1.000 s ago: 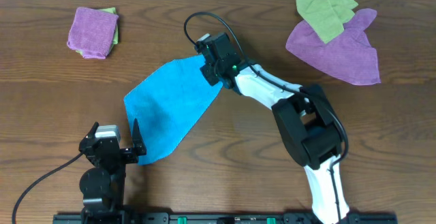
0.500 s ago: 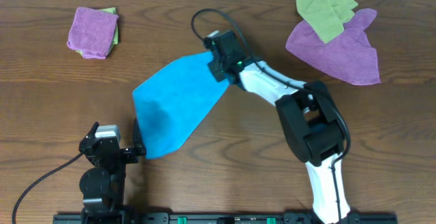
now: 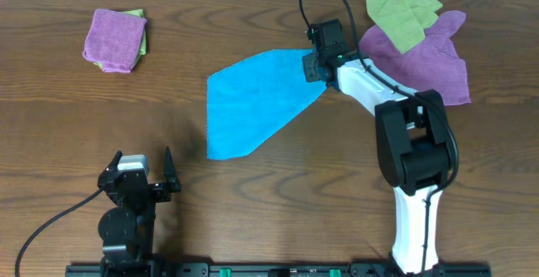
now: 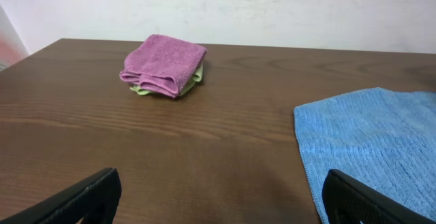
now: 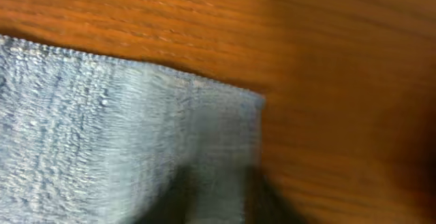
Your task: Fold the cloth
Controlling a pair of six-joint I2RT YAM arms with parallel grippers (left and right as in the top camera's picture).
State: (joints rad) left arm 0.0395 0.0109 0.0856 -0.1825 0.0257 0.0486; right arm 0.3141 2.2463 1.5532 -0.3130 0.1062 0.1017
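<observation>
The sky-blue cloth [image 3: 253,100] lies stretched on the wooden table, narrowing toward its far right corner. My right gripper [image 3: 313,64] is opening at that corner; in the right wrist view the cloth [image 5: 122,135] fills the left and the fingers are blurred shadows at the bottom. My left gripper [image 3: 167,173] is open and empty near the front edge, left of and below the cloth's lower corner. In the left wrist view the cloth [image 4: 375,142] lies at the right, just beyond the right fingertip [image 4: 381,200].
A folded purple cloth on a yellow-green one [image 3: 115,39] sits at the back left, also in the left wrist view [image 4: 163,66]. A loose purple cloth [image 3: 421,58] with a yellow-green cloth [image 3: 402,12] on it lies at the back right, close to my right gripper.
My right gripper has dragged the blue cloth's corner up and to the right, and the whole cloth slid right, away from my left gripper. The left arm has not moved.
</observation>
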